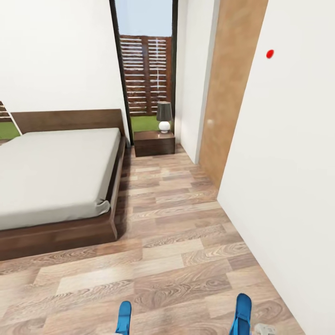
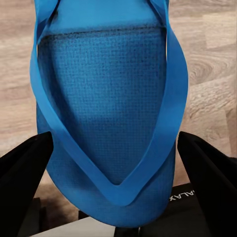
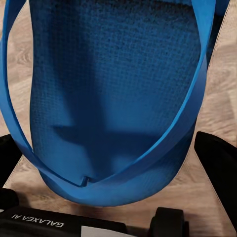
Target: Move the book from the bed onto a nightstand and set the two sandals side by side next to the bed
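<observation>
I hold one bright blue sandal in each hand. The left sandal (image 1: 123,317) stands upright at the bottom of the head view, and my left gripper (image 2: 116,165) is shut on its toe end, black fingers (image 2: 24,170) on either side. My right gripper (image 3: 113,163) is shut on the right sandal (image 1: 242,312) in the same way. The bed (image 1: 51,177) with its off-white mattress lies ahead on the left. A dark brown nightstand (image 1: 154,142) stands beyond it by the window. The book is out of view.
A grey-shaded lamp (image 1: 164,116) sits on the nightstand. A white wall (image 1: 288,163) and a brown wooden door (image 1: 228,93) close off the right side. Wood-plank floor (image 1: 177,223) runs between the bed and the wall toward the tall window (image 1: 146,70).
</observation>
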